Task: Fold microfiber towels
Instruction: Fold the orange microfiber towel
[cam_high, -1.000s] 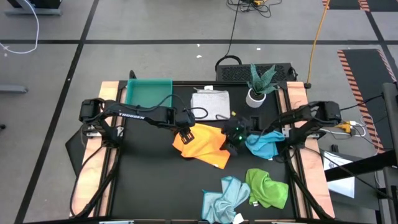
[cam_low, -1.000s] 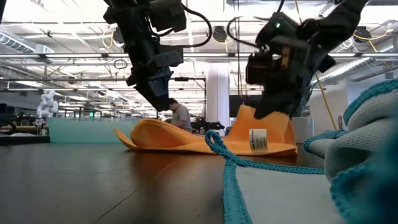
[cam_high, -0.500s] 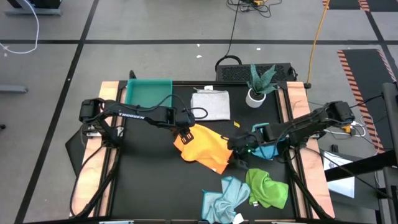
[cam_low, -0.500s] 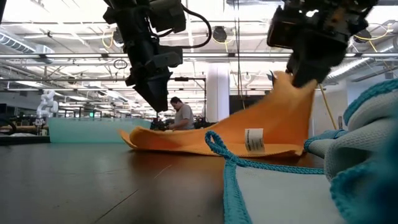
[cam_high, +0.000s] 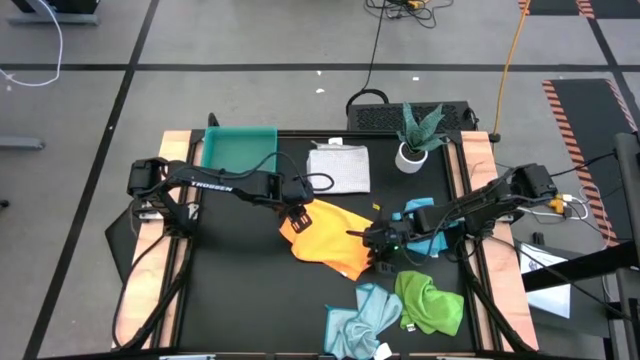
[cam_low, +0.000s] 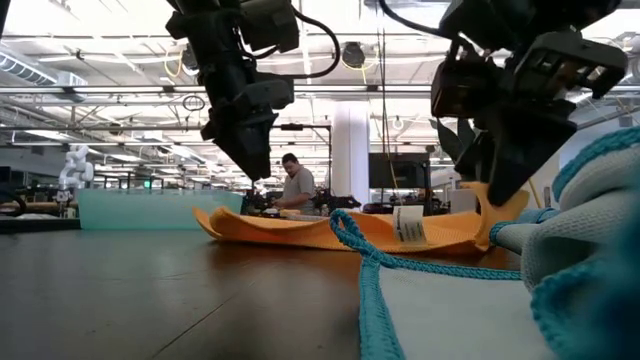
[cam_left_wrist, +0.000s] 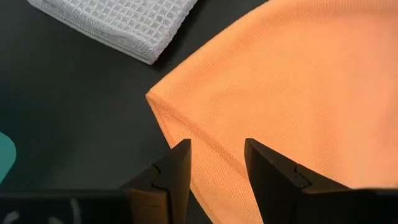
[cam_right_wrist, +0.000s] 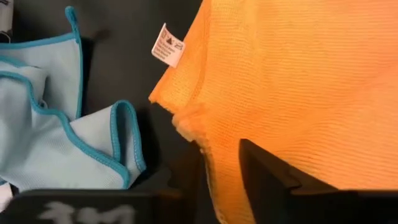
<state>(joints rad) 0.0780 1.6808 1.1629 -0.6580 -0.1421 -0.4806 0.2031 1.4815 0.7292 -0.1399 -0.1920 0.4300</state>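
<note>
While lying flattish, orange towel sits under parted left claw, its edge between parted right claw fingers.

Place: a large open robotics lab or workshop hall.
Floor: grey concrete crossed by dark tape lines.
Ceiling: exposed beams, strip lights.
Background: a person sat working.

In the high view my left gripper sits at the upper-left edge of the flat towel at centre frame, and my right gripper at its right edge. Above that towel lies a folded towel, with the tray to its left and the plant to its right. Two crumpled towels lie at lower right, and another towel lies under my right arm.
</note>
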